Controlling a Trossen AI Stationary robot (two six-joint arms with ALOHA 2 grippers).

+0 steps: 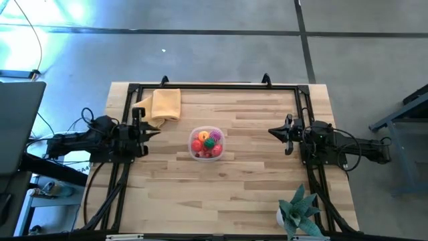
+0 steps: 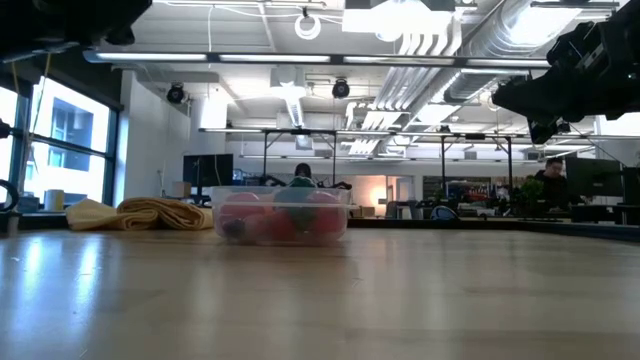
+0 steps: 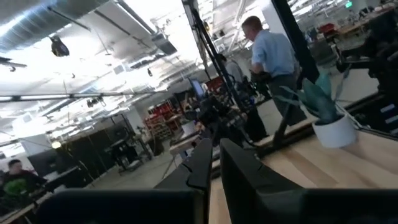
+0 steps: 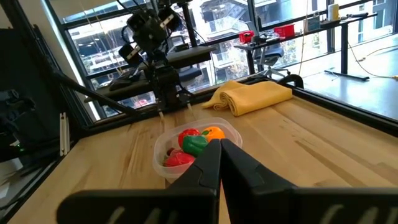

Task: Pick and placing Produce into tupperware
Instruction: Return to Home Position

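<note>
My left pincer (image 1: 154,130) hangs over the left side of the light wooden table (image 1: 247,181) and points toward the middle. Its two dark fingers (image 3: 200,163) are pressed close together, and they hold nothing. It is well apart from the tub.

Just past my left pincer, near the far edge of the table, lies a folded yellow-orange cloth (image 1: 166,105). It rests flat on the wood, close to the tub but not touching it.

In the middle of the table sits the small clear plastic tub (image 1: 191,151), roundish with low walls. The tiny toy fruits and vegetables (image 1: 200,144) are piled inside it. I can see red ones, pink ones, an orange one and a green one (image 4: 194,144). I cannot see any of them out on the wood.

My right pincer (image 1: 274,132) hangs over the right side of the table and points back at the tub. Its fingers (image 4: 239,167) are squeezed together too, with nothing in them. It is also well apart from the tub, so the tub sits between my two pincers.

At the near right corner of the table stands a spiky teal-green plant (image 1: 297,211) in a small white pot.

Beyond the table, in the room, my left wrist view shows a person (image 3: 270,59) in a light blue shirt, standing.
</note>
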